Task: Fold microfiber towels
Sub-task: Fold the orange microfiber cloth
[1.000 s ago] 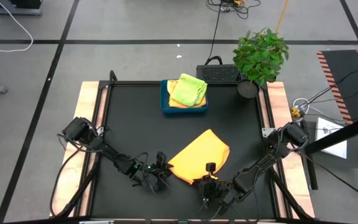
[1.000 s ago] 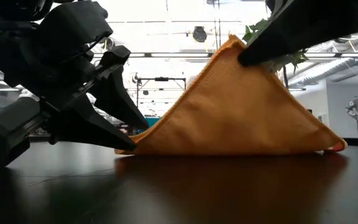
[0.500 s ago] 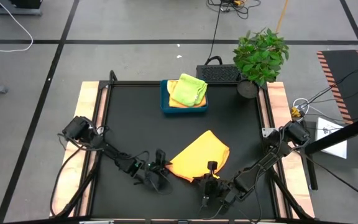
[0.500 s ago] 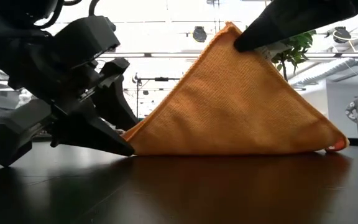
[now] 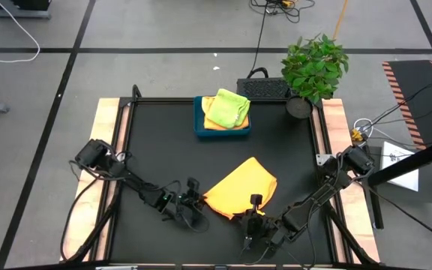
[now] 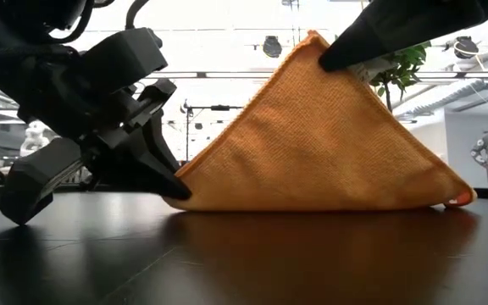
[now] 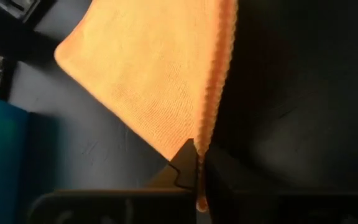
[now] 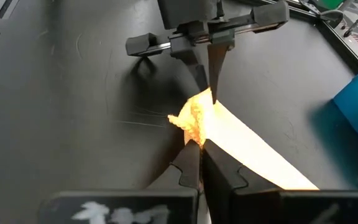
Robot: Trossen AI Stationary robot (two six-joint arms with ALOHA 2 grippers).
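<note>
Left gripper (image 5: 194,208) sits low near the front edge of the worktop (image 5: 163,150), left of centre. Jaws pinched together on the left corner of the orange towel (image 5: 240,191); the left wrist view shows the hemmed edge running down between the dark fingers (image 7: 185,163), and the low view has that corner pressed almost to the surface.

Orange towel lies front of centre. Most of it rests on the black top, but one corner is raised, so from table height it stands as a tent with its far right corner still on the surface.

Right gripper (image 5: 254,212) is just right of the left one, also near the front edge, closed on the raised corner. The right wrist view shows bunched orange cloth clamped between its fingers (image 8: 194,158), with the left gripper close ahead.

Back edge, centre: blue tray (image 5: 199,127) holding a lime green towel (image 5: 227,107) on top of another orange one. Potted plant (image 5: 313,69) at the back right corner.

Risks, as I judge them:
- Both grips take only thin hem. A pull along the cloth could slip a corner free and collapse the fold.
- One corner high, one low: carrying the cloth over unevenly would leave skewed edges.
- Grippers are close together; crossing paths could make them clash.
- The low left fingers may drag on the worktop and bunch the towel.
</note>
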